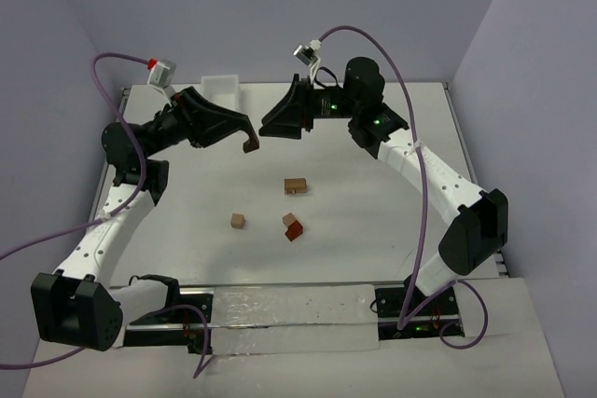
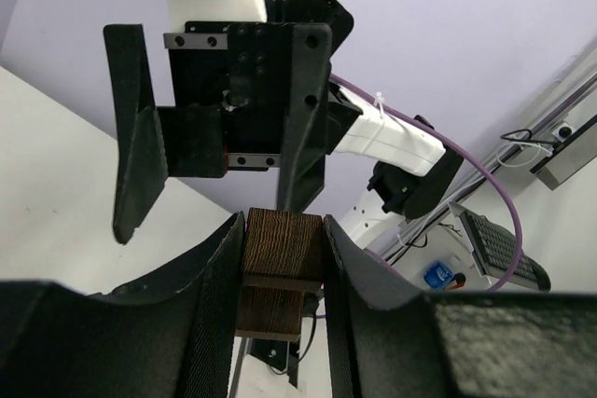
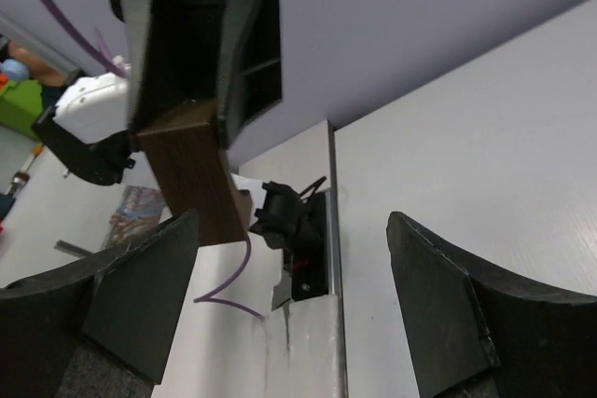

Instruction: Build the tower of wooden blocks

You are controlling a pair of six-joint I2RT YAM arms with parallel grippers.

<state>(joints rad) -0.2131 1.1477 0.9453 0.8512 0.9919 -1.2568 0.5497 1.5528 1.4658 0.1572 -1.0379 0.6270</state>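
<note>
One dark brown block point(image 2: 283, 241) point(image 1: 249, 140), held: I had it pinched between the fingers of the left gripper, raised above the far part of the table point(image 1: 373, 230). The right gripper point(image 3: 289, 267) faced it just beside, fingers spread wide and holding nothing. Three further lots lay mid-table, well apart from the held one: a tan-and-brown pair point(image 1: 297, 185), a single tan block point(image 1: 238, 220), and a touching tan and reddish-brown pair point(image 1: 293, 226).
</note>
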